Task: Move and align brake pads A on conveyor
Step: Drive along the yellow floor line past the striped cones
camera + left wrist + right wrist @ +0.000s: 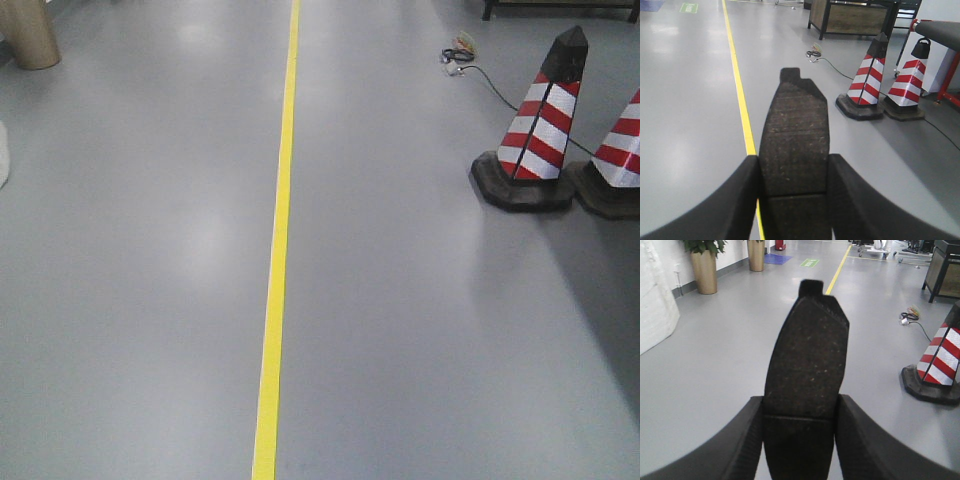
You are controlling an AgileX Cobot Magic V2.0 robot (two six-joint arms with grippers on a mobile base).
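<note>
1. One brake pad (795, 150) sits clamped in the left gripper (794, 200), jutting forward above the grey floor (690, 125).
2. Another brake pad (807, 375) sits pinched in the right gripper (799, 445).
3. Striped cones (867, 82) stand ahead to the right.

Grey floor, yellow line, striped cones

Floor (140, 300) grey; line (275, 300) yellow; cones (541, 120) red-white diagonal stripes, black bases; brake pads (795, 145) (807, 360) dark charcoal, speckled; planters (704, 271) tan.
</note>
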